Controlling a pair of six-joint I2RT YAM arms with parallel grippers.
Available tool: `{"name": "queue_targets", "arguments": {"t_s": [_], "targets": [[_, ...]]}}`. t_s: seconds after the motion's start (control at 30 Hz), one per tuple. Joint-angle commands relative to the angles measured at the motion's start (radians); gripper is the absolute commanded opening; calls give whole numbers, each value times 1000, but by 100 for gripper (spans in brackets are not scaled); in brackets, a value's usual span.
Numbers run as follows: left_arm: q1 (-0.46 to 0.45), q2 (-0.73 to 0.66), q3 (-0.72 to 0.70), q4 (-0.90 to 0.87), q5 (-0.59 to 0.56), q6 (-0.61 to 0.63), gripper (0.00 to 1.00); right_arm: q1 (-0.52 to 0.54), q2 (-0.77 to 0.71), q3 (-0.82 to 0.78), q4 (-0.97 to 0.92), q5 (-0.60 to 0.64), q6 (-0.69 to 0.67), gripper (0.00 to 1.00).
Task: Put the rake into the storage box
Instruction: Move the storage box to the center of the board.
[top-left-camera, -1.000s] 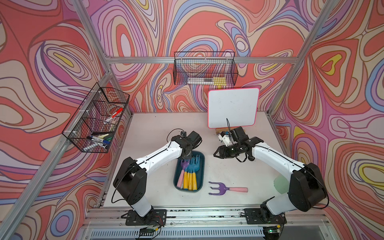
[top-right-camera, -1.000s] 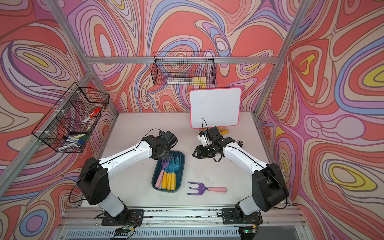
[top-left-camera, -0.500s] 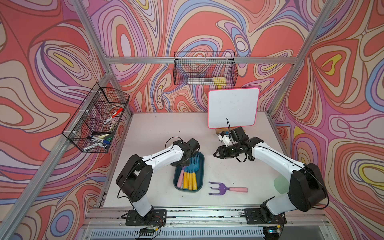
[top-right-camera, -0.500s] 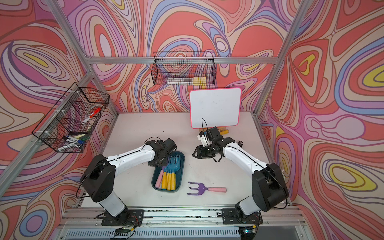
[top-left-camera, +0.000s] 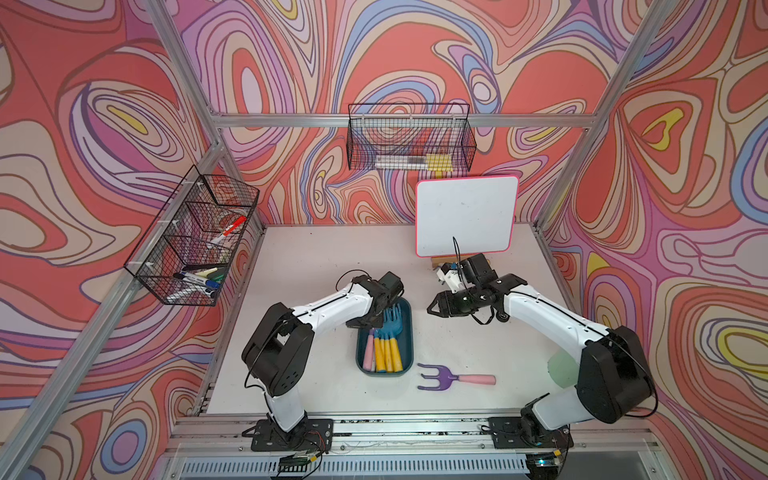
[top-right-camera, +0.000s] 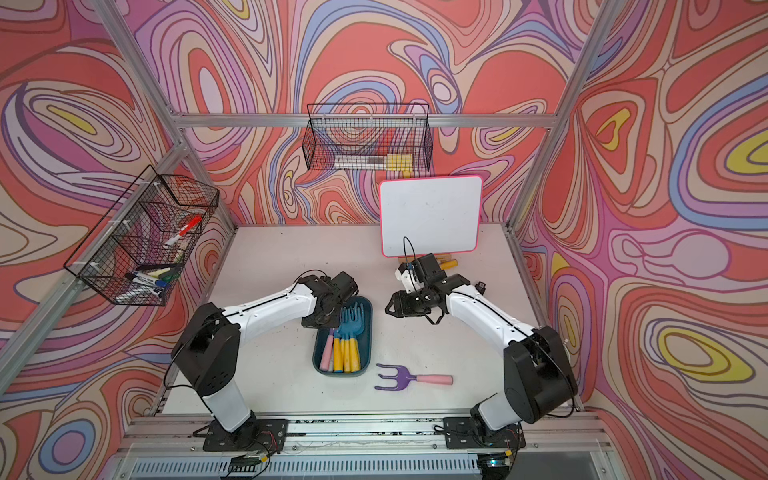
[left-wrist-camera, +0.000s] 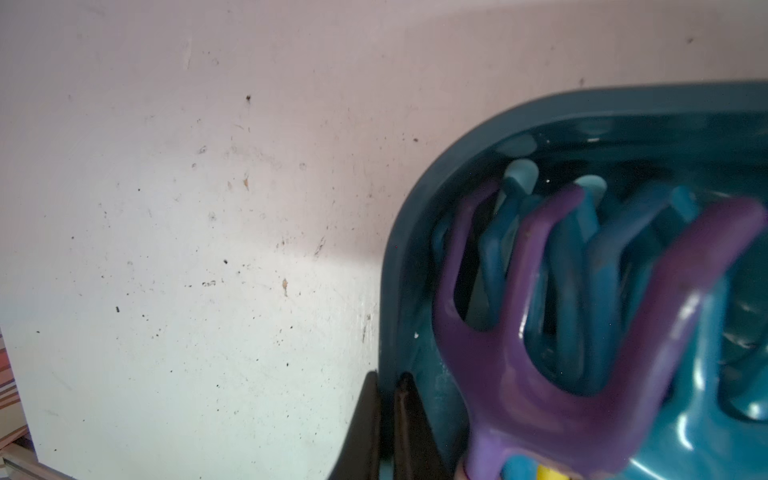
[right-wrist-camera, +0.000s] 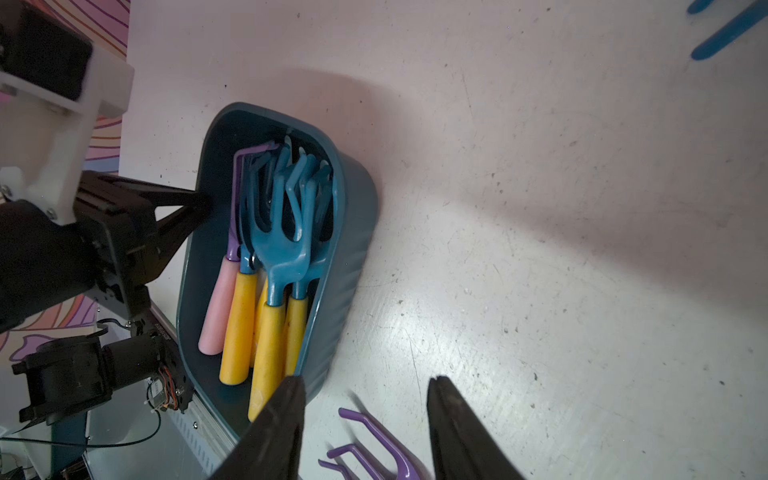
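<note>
I see the box (top-left-camera: 385, 372) mid-table (top-left-camera: 316, 257), with several rakes (top-left-camera: 386, 351) lying in it. One rake (top-left-camera: 455, 377) lies on the table just right of the box's near end. The whiteboard (top-left-camera: 465, 218) stands behind, toward the right.

- No word, number or brand can be read in any view.
- The whiteboard (top-left-camera: 465, 216) at the back edge of the worktop (top-left-camera: 332, 249) carries no legible writing.
- The markers (top-left-camera: 199, 276) in the wire basket (top-left-camera: 166, 249) beyond the left edge have labels too small to read.
</note>
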Motion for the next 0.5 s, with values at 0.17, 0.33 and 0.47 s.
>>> {"name": "queue_targets", "arguments": {"t_s": [0.17, 0.33, 0.47], "targets": [[64, 171, 169, 25, -5, 126, 0, 0, 16, -10, -52, 94, -22, 50], [85, 201, 244, 23, -4, 148, 22, 0, 40, 0, -140, 181, -13, 51], [83, 162, 263, 29, -4, 138, 30, 11, 58, 1, -244, 207, 4, 52]]}}
